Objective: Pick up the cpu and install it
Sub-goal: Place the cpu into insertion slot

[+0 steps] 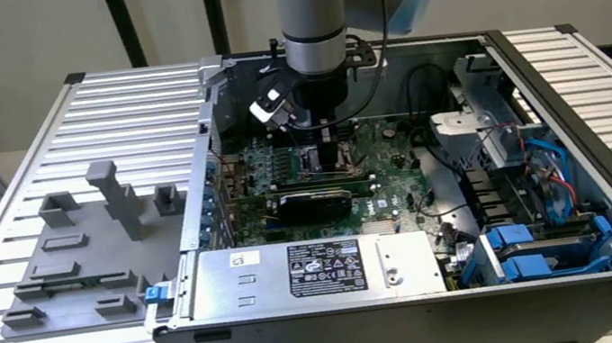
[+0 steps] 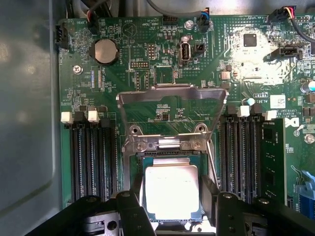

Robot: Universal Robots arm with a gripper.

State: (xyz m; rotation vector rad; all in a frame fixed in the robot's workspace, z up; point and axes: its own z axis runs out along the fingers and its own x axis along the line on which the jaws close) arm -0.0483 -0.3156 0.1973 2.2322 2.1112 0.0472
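Claw (image 2: 173,197) sits clamped on the cpu (image 2: 171,184) by two edges, over the socket (image 2: 147,160) with its frame (image 2: 172,89) open.

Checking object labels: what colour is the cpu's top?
The cpu is silvery-white on top, with a thin darker rim; best seen in the wrist view.

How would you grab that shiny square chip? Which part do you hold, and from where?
Probably by two opposite thin edges of the cpu, coming straight down from above. It lies flat, shiny top up, so only the edges offer a pinch. The open metal frame stands along one edge, so use the two edges clear of it.
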